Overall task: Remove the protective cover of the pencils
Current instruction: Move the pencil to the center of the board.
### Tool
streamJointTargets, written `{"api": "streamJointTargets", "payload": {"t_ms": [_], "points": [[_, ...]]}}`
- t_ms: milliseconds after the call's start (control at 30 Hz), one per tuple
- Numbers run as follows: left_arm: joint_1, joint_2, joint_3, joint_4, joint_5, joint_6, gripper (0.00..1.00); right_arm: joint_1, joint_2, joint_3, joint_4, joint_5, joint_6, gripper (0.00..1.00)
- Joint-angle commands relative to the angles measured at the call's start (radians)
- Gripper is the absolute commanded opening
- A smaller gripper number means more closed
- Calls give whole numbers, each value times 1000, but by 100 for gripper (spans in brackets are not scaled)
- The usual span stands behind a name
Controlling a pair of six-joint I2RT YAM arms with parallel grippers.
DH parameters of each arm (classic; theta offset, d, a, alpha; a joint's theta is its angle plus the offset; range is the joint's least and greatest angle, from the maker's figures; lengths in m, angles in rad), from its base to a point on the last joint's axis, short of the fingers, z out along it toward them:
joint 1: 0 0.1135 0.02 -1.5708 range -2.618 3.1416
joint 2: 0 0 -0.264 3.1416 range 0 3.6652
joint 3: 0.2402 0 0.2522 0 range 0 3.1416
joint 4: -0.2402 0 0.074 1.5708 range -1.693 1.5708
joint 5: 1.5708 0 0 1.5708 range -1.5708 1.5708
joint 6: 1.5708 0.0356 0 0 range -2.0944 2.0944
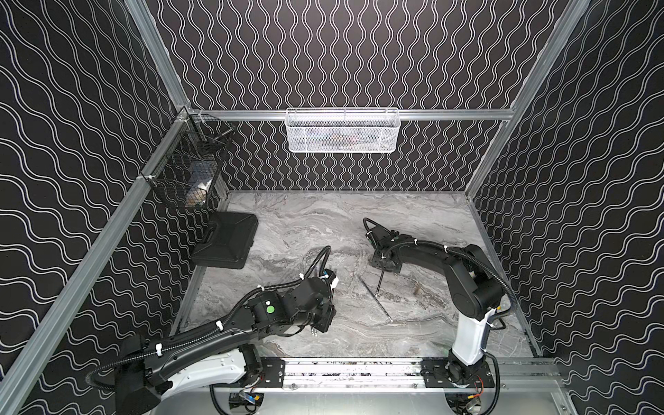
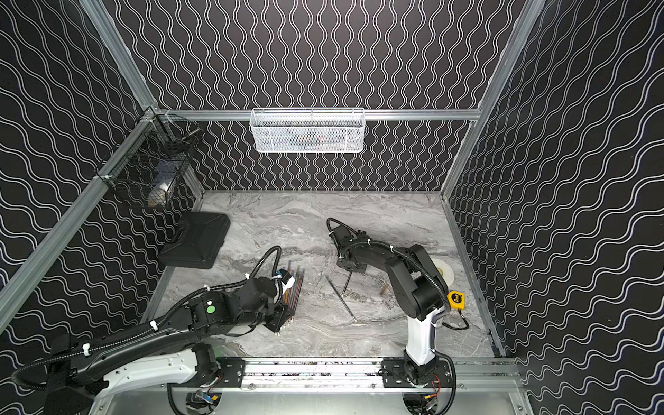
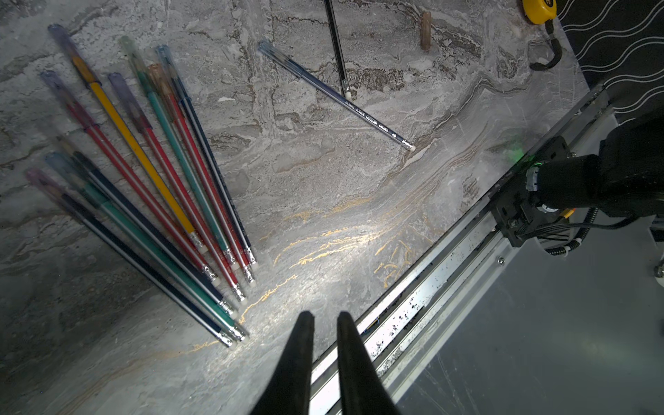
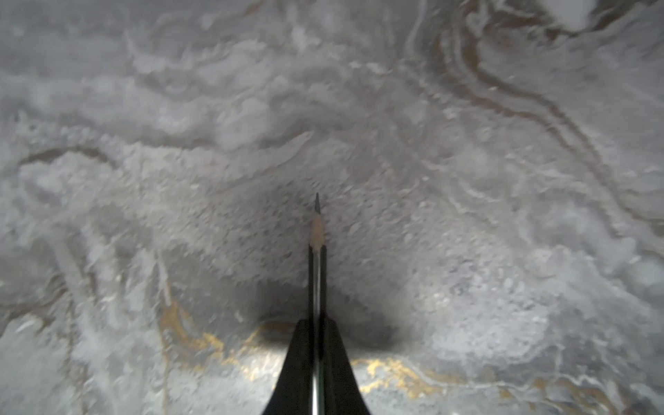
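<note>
Closest of all are the left fingers, two black prongs hovering well over the front edge of the marble desk. They have only a narrow gap between them and nothing in it. Just beside them the pencils lie fanned on the desk. Their eraser ends bunch toward the fingers and the far ends spread out, each under a clear cap. In a top view that fan shows from behind the left wrist.

Out in the middle of the desk a blue pencil lies alone, capped as well and well apart from the fan. Both top views show it as a thin slanted line. The right fingers are pinched on a black pencil, whose bare sharpened point sticks out ahead of them. From above, that black pencil hangs tilted under the right wrist, its eraser end pointing down near the blue one. Whether the two touch I cannot tell.

Off to the right lie a small brown peg and a yellow tape measure. A black case sits by the left wall, and a white basket hangs on the back rail.
</note>
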Motion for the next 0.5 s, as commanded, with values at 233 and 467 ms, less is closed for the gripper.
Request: {"api": "streamJointTargets", "payload": {"t_ms": [233, 467], "points": [[1, 30, 13, 31, 8, -4, 21, 4, -60, 16, -149, -142, -58, 32], [1, 54, 5, 65, 13, -4, 28, -70, -262, -53, -217, -155, -58, 35]]}}
